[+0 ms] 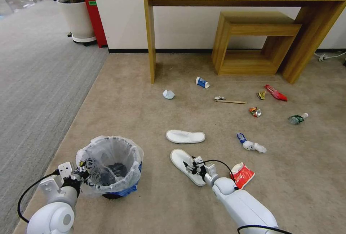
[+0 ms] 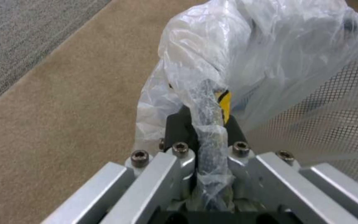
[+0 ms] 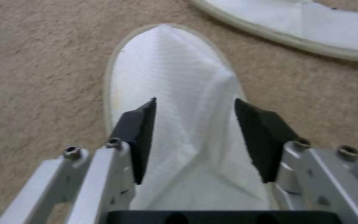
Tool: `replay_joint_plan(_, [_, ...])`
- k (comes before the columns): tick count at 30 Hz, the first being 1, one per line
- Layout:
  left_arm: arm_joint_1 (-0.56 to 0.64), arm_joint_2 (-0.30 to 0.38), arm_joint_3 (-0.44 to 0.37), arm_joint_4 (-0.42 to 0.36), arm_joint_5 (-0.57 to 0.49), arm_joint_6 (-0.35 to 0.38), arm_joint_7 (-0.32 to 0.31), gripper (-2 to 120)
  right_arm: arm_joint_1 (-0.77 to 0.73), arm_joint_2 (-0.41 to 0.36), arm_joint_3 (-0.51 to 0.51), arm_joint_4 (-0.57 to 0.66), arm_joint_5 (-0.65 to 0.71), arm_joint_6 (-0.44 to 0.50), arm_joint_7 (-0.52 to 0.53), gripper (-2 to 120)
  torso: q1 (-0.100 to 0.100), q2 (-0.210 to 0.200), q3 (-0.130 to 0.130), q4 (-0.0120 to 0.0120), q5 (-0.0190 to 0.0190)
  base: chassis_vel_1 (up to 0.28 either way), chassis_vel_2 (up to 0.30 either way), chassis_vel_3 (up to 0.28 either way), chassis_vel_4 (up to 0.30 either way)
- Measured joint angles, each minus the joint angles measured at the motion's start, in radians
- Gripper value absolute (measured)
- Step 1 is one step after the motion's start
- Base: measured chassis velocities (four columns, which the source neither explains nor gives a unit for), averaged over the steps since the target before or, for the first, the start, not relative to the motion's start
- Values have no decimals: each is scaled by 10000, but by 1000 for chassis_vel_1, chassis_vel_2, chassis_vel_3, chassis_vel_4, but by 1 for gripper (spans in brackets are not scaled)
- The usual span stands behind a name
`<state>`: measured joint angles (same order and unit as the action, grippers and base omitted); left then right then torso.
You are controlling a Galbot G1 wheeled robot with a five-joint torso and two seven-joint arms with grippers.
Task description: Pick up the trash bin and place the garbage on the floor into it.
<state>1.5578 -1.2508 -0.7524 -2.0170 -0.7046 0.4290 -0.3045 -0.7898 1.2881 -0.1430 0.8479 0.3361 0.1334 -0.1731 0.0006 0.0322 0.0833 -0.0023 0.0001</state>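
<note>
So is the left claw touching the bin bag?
Touching. The left wrist view shows the left claw pinched shut on the bin bag.

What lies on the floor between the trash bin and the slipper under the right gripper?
Nothing: in the head view, only bare beige carpet separates the trash bin from the slipper under the right gripper.

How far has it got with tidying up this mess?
Early days. Done: the left end effector is clamped on the trash bin at its bagged rim. In hand: the right end effector sits open around the near slipper, not yet closed. Left: the other slipper, carton, cup, stick, bottle and wrappers all lie on the floor.
</note>
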Motion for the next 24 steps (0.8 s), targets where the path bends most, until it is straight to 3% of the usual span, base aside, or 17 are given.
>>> replay_joint_plan(7, [30,-23,-14,-29,-1,-89,37,3,-26,116,-99,-134,-209,93,72,45,0,0,0,1,0,0,0,0,0])
replay_joint_plan(17, [31,-77,-6,7,64,-161,87,3,-70,131,-98,-163,-362,197,262,19,0,0,0,1,-1,0,0,0,0])
replay_joint_plan(22, [35,-118,2,9,114,-191,107,3,-102,98,-75,-85,-367,227,337,15,0,0,0,1,-1,0,0,0,0])
replay_joint_plan(24, [39,-136,3,14,154,-213,117,3,-205,47,-5,104,-272,251,413,8,0,0,0,1,0,0,0,0,0])
